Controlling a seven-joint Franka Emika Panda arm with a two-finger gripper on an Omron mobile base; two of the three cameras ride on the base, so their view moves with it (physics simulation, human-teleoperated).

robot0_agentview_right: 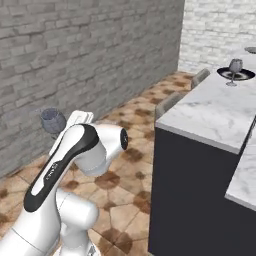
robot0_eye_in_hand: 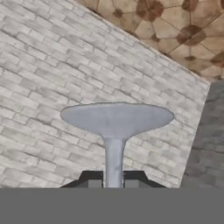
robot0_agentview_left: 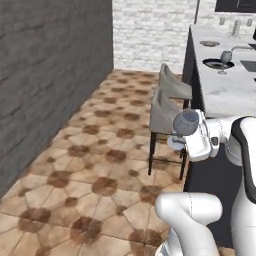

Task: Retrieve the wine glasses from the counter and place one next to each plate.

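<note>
Hand view: gripper [robot0_eye_in_hand: 113, 183] pinched tight on the thin stem of a wine glass [robot0_eye_in_hand: 116, 120], round foot out front. Left base view: same glass [robot0_agentview_left: 186, 121] up in the air beside the counter [robot0_agentview_left: 227, 92]. Second glass [robot0_agentview_left: 225, 57] standing by a plate [robot0_agentview_left: 215, 63] far along that counter.

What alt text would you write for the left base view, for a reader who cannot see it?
A white robot arm's gripper holds a greyish wine glass by its stem, out over a brown tiled floor beside two grey stools. On the marble counter beyond, a second wine glass stands next to a dark-rimmed plate, with another plate farther back.
</note>
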